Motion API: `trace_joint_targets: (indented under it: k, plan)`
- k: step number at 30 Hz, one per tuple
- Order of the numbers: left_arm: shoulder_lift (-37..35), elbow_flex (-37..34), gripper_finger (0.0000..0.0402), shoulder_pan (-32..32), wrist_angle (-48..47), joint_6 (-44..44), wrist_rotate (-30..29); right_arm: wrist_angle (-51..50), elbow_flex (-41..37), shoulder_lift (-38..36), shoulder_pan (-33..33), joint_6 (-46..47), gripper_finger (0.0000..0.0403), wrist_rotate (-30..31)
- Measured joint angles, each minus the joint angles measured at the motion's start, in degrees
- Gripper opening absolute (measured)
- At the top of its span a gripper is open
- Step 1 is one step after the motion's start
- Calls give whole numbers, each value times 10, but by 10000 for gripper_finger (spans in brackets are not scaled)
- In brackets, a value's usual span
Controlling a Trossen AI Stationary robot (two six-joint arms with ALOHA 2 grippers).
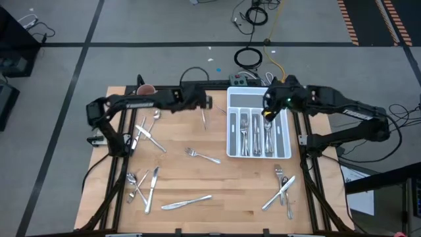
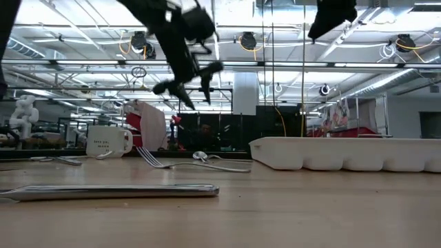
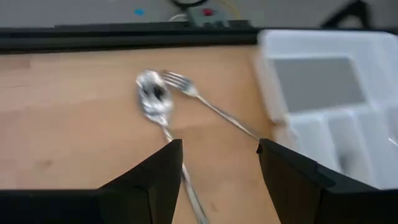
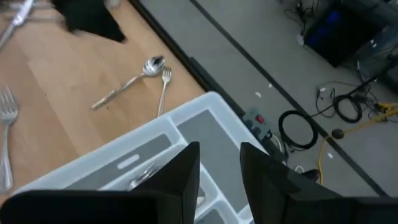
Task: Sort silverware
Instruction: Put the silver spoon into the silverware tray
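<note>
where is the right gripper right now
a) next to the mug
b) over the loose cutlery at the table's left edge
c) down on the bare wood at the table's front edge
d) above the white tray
d: in the high view the right gripper hangs over the white tray, and its wrist view looks down into the tray's compartments.
</note>
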Motion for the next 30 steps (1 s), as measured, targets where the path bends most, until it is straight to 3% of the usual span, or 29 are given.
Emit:
trace_joint_targets:
  k: [6, 9, 14, 21, 30]
  plan:
    - [68, 1, 216, 106, 86, -3, 124, -7, 14, -28, 0, -21, 107, -4]
    - [101, 28, 216, 141, 75, 9, 176, -14, 14, -44, 0, -33, 107, -5]
    - [142, 83, 216, 179, -2, 34, 194, -20, 14, -72, 0, -51, 107, -6]
    - [171, 138, 216, 204, -69, 169, 198, -7, 14, -99, 0, -53, 107, 3]
    - [215, 154, 216, 229, -74, 320, 308, 7, 14, -100, 0, -33, 107, 13]
